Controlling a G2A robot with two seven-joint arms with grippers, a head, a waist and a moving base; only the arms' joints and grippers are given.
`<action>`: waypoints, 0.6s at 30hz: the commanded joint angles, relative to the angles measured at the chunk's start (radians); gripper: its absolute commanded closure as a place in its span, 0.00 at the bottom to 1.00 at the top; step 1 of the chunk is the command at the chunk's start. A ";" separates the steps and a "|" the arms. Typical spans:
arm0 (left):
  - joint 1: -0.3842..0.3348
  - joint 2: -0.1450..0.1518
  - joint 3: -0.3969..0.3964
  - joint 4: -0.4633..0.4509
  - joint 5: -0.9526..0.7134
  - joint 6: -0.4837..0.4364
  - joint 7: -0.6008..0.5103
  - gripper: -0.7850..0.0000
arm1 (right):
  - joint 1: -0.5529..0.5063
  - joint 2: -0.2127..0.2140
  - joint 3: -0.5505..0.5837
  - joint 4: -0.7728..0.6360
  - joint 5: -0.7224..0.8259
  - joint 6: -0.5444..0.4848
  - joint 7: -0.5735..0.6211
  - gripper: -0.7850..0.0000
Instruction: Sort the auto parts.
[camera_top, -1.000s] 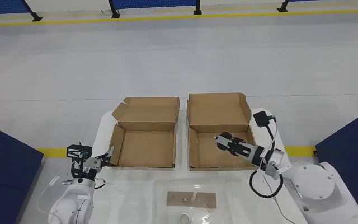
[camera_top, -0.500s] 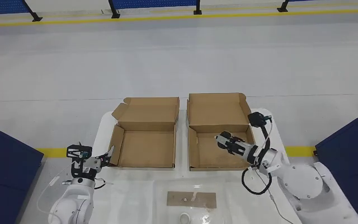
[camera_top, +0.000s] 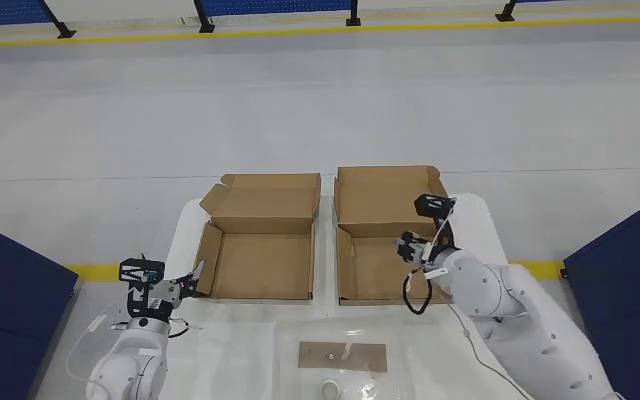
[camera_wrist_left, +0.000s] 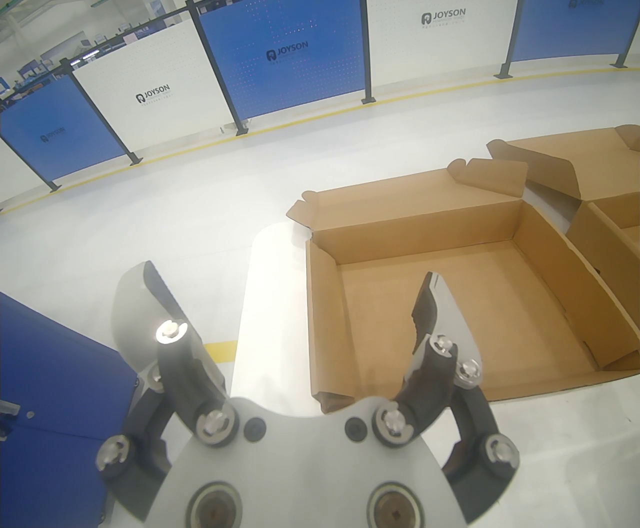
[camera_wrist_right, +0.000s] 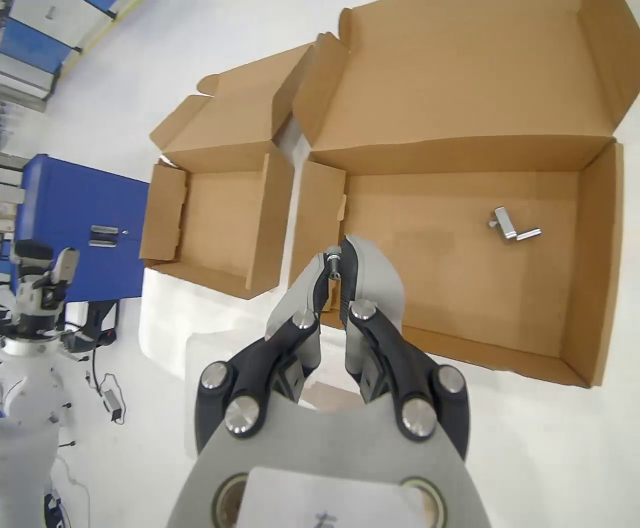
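Two open cardboard boxes stand side by side, the left box (camera_top: 260, 266) (camera_wrist_left: 450, 300) (camera_wrist_right: 220, 220) bare inside. An L-shaped metal bracket (camera_wrist_right: 513, 228) lies in the right box (camera_top: 372, 270) (camera_wrist_right: 465, 260). My right gripper (camera_wrist_right: 334, 256) (camera_top: 410, 246) hangs over the near left part of the right box, shut on a small metal bolt (camera_wrist_right: 332, 262) held at its fingertips. Beside the left box's outer near corner, my left gripper (camera_wrist_left: 290, 277) (camera_top: 188, 281) stands open with nothing between its fingers.
Near the table's front edge lies a brown card strip (camera_top: 342, 355) with a small part (camera_top: 329, 355) on it, under clear plastic, and a white ring-shaped piece (camera_top: 330, 391) below it. Blue cabinets (camera_top: 30, 300) flank the table.
The right arm has swung its wrist up and back over the right box, so the gripper now points down into it. The left arm has not moved.
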 joint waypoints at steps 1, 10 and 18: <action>0.000 0.000 0.000 0.000 0.000 0.000 0.000 0.00 | 0.011 -0.002 -0.011 0.003 -0.006 0.008 0.001 1.00; 0.000 0.000 0.000 0.000 0.000 0.000 0.000 0.00 | 0.004 -0.002 -0.015 0.014 -0.023 0.002 -0.011 1.00; 0.000 0.000 0.000 0.000 0.000 0.000 0.000 0.00 | 0.125 -0.031 -0.154 0.153 -0.185 0.079 0.075 1.00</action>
